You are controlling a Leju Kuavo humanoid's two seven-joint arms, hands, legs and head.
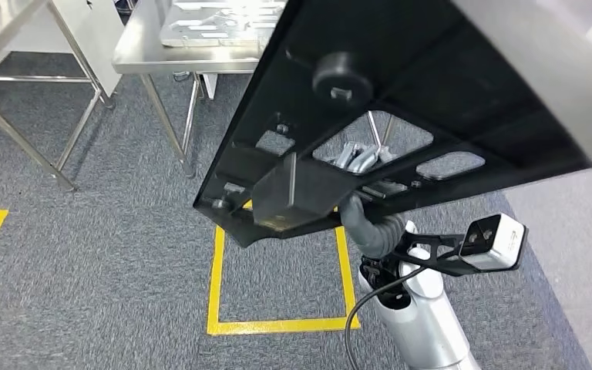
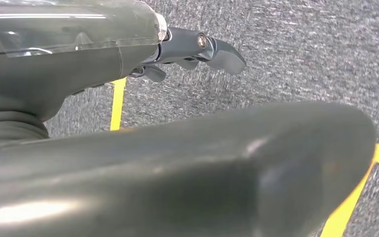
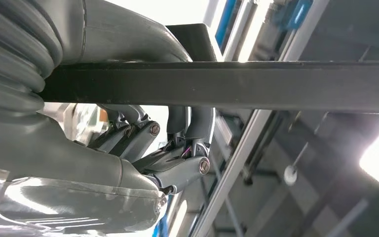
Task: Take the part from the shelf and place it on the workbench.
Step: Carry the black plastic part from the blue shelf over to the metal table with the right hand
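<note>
Black part (image 1: 432, 85) fills your head view, tilted, gripped by the right hand (image 3: 143, 143).
Left hand (image 2: 197, 49): fingers loosely apart, holding nothing.

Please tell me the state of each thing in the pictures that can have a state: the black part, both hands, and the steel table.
black part: lifted off any surface, tilted, held by the right hand.
right hand: fingers curled around the part's edge, gripping it.
left hand: holds nothing, above the carpet.
steel table: standing, carries flat metal pieces.
</note>
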